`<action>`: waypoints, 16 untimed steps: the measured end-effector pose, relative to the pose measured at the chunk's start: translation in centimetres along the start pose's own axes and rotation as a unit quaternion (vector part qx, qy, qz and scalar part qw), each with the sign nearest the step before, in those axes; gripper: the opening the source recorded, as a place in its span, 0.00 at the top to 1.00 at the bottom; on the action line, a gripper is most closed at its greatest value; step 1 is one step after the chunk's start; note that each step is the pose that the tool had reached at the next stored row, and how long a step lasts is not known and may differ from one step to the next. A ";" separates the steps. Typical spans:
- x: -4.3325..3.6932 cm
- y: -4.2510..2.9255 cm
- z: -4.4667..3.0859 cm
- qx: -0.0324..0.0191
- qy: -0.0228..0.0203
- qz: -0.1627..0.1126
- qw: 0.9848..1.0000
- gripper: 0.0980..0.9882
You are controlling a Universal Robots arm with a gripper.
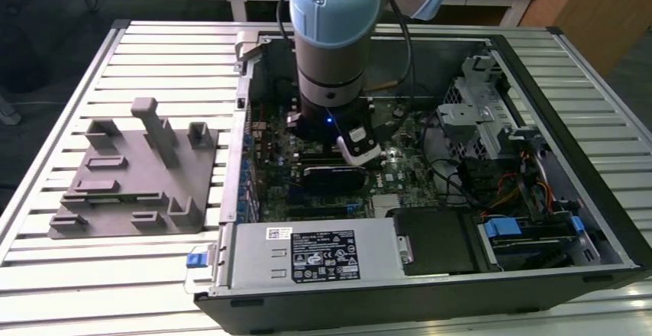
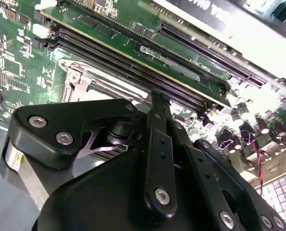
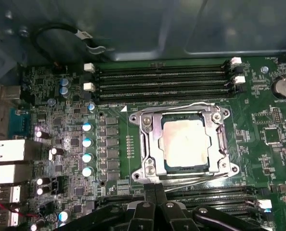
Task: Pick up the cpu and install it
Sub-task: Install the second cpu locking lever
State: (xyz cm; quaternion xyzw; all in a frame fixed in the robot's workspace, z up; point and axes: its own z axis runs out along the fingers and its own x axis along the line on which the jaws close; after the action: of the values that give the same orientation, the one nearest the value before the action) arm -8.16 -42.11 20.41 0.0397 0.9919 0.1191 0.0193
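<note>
Cpu (image 3: 186, 144) edges under the socket frame (image 3: 150, 144); gripper (image 3: 155, 188) body cut off.

Pale blue and grey arm (image 1: 328, 38); black cable alongside; black claw (image 3: 155, 192) linkages studded with silver screws.

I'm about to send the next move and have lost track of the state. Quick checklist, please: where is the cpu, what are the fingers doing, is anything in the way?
1. Small square cpu with pale silver top in the socket: ok, it lies flat inside the silver metal retention frame.
2. Frame latched: cannot tell.
3. Gripper empty: ok, the fingers are shut together with nothing between them.
4. Gripper clear of the cpu: ok, it is apart from it, at the frame's edge.
5. Arm's clearance from cables inside the black computer case: cannot tell.
</note>
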 end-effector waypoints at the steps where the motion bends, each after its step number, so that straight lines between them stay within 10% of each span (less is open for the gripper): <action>1: 0.02 -0.06 0.02 -0.002 0.000 0.000 1.000 0.99; 16: 1.06 -0.51 0.76 -0.030 0.002 0.001 1.000 0.99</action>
State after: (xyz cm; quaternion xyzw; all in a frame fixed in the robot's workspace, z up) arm -9.22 -42.34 19.53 0.0403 0.9878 0.1492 0.0181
